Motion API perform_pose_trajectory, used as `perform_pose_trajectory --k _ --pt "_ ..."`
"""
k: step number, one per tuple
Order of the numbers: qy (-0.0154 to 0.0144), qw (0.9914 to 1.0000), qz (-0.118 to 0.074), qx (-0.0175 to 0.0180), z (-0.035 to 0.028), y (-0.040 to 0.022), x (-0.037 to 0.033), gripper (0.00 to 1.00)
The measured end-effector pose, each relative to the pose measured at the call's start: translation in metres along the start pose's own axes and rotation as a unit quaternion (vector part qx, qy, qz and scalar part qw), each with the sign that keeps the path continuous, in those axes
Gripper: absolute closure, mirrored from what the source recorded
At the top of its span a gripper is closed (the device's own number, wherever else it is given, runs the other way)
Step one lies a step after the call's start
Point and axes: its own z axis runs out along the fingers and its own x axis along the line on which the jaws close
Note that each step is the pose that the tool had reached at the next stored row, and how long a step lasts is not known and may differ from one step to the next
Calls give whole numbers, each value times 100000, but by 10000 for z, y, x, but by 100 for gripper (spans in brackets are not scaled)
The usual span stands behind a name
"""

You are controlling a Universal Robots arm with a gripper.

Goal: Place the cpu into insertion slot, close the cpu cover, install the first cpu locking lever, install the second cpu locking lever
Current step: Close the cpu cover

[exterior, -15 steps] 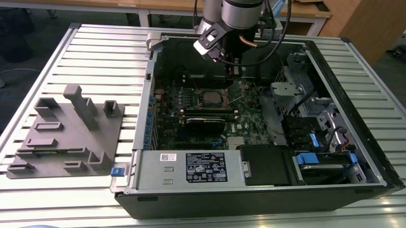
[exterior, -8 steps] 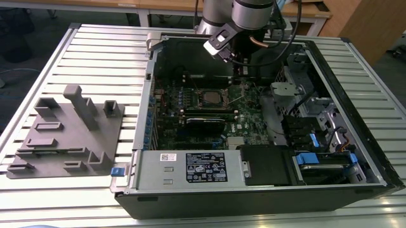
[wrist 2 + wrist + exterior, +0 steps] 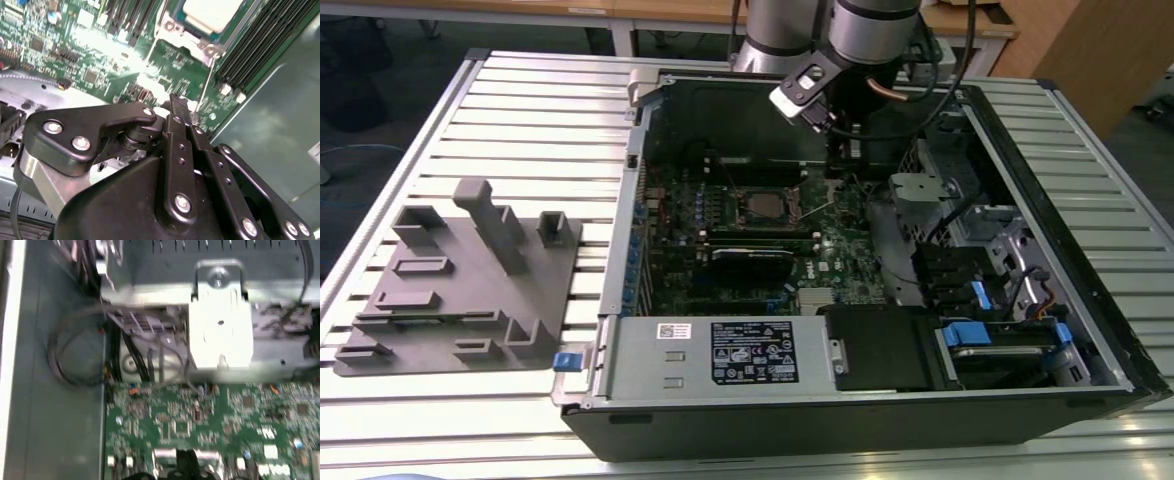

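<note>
Since the tower case [image 3: 1067,200] lies on its side on the worktop [image 3: 520,110] with its panel off, the green motherboard [image 3: 674,250] faces up, open to reach from above. The cpu [image 3: 212,12] sits flat in the insertion slot [image 3: 765,205], pale top upward, with the silvery cpu cover [image 3: 190,42] framing it. Whether the cover is locked I cannot tell. In the second wrist view the claw [image 3: 176,102] has its fingers pressed together on nothing. It hangs above the board, apart from the cpu and off to one side of the socket.
</note>
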Motion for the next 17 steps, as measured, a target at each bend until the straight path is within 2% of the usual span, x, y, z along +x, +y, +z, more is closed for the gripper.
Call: perform_pose_trajectory --k 7,14,17 --pt "-3 100000 -3 2 10 143 5 89" --pt "-8 100000 -2 11 11 163 6 89" --pt "-29 100000 263 64 21 193 6 89"
